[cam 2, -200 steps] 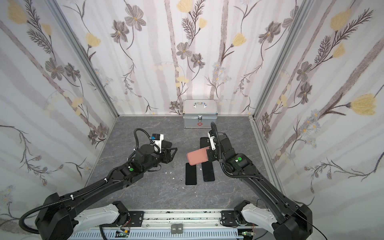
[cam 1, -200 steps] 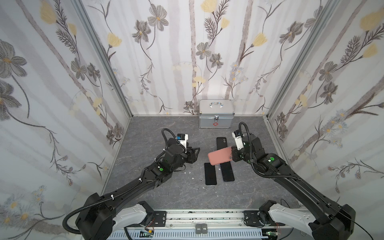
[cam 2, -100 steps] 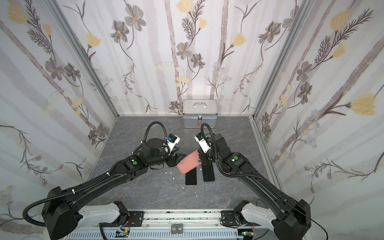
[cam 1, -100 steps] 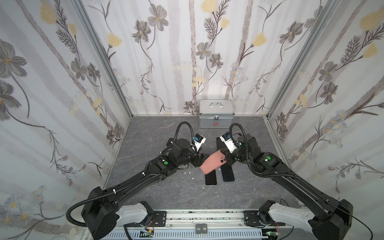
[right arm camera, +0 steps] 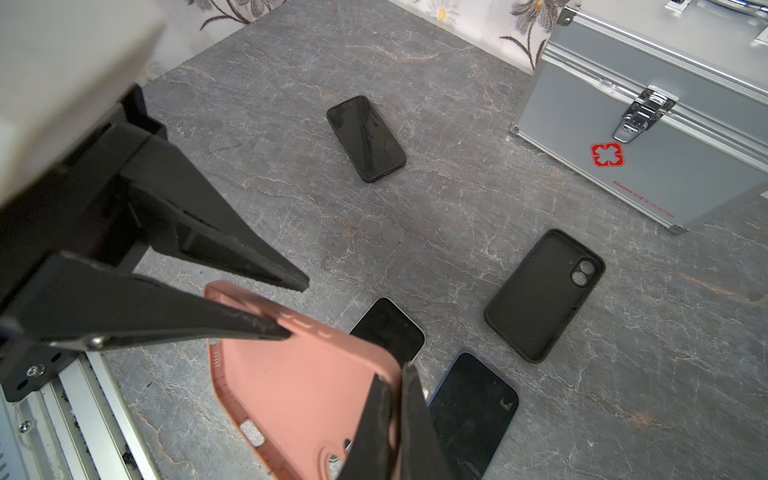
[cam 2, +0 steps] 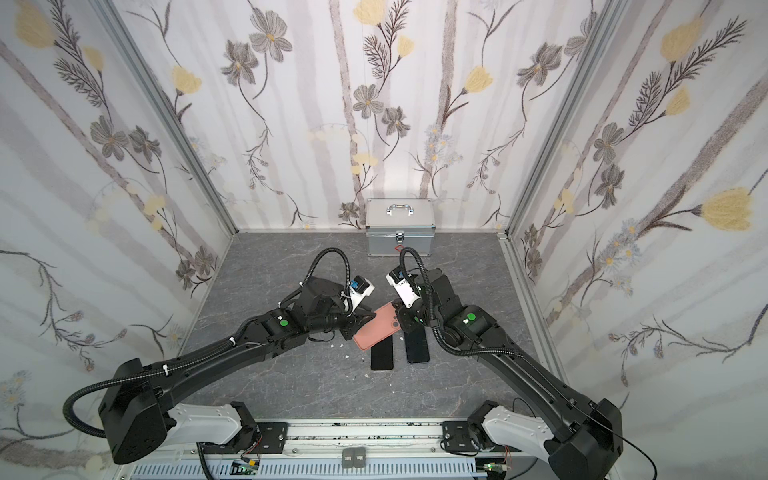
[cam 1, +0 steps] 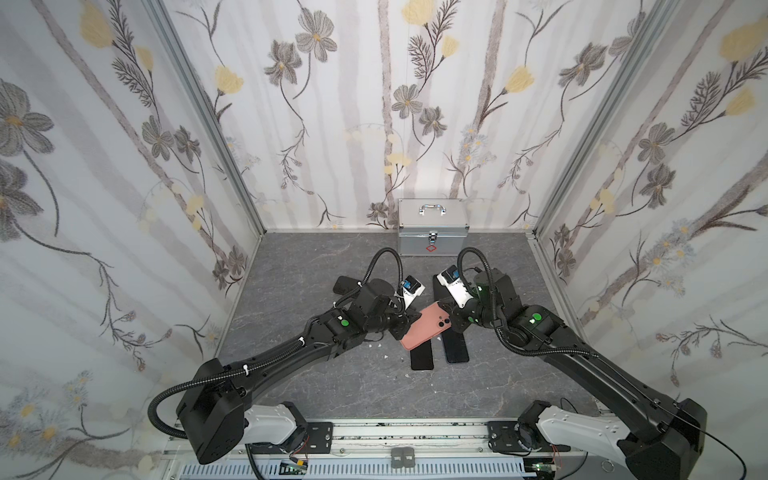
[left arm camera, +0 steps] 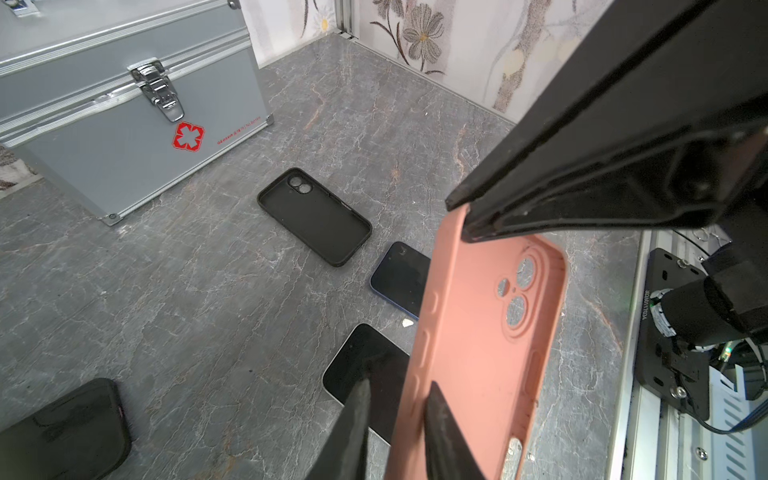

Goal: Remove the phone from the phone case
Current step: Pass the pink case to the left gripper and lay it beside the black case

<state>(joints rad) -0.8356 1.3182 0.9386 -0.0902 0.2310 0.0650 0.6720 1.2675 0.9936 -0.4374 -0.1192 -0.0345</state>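
A pink phone case [cam 1: 424, 328] [cam 2: 376, 330] hangs tilted above the table's middle. Its hollow inside [right arm camera: 299, 386] shows no phone, and table shows through the camera holes [left arm camera: 515, 307]. My right gripper [right arm camera: 399, 368] [cam 1: 451, 311] is shut on the case's wall at the camera end. My left gripper [left arm camera: 397, 386] [cam 2: 353, 328] straddles a long edge. One finger is inside the case; the other stands a little off the rim. Two bare phones [cam 1: 422, 357] [cam 1: 455, 347] lie flat under the case.
A silver metal box [cam 1: 432, 226] stands against the back wall. An empty black case [left arm camera: 316, 216] [right arm camera: 544, 291] lies in front of it. Another phone in a black case [right arm camera: 365, 137] [cam 1: 345, 284] lies behind the left arm. White specks dot the table.
Both grippers came together over the middle, and the right one swung the pink case down to the left. The left jaws narrowed around the case's edge.
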